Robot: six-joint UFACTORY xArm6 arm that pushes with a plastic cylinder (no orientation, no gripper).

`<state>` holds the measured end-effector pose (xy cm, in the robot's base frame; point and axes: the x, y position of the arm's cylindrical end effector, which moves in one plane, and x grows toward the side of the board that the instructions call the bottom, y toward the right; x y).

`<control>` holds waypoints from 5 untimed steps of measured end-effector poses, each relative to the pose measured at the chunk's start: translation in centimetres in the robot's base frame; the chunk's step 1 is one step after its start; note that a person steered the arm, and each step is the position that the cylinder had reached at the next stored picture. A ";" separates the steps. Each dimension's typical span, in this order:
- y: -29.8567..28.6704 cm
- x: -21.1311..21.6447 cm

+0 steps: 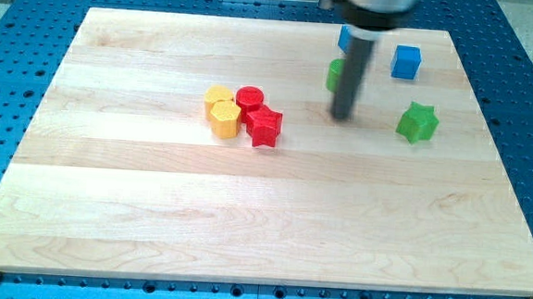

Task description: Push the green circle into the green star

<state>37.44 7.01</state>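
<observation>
Two green blocks upper right, circle (pixel 333 75) half hidden behind rod, star (pixel 417 123) right of tip (pixel 343 115), two blue (pixel 405 62), two yellow (pixel 222 117), two red (pixel 265 125) mid-desk (pixel 152 207), no fingers on this rod.

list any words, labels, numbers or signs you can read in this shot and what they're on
None: no readable text shows anywhere.
The wooden board, the blue perforated table and the blocks, such as the green star, the blue cube and the red star, carry no markings.
The rod, ending at my tip, is plain dark.
</observation>
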 end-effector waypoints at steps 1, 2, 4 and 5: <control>-3.9 -4.3; 1.5 -7.1; 7.1 -3.0; 7.8 -1.3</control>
<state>36.15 14.83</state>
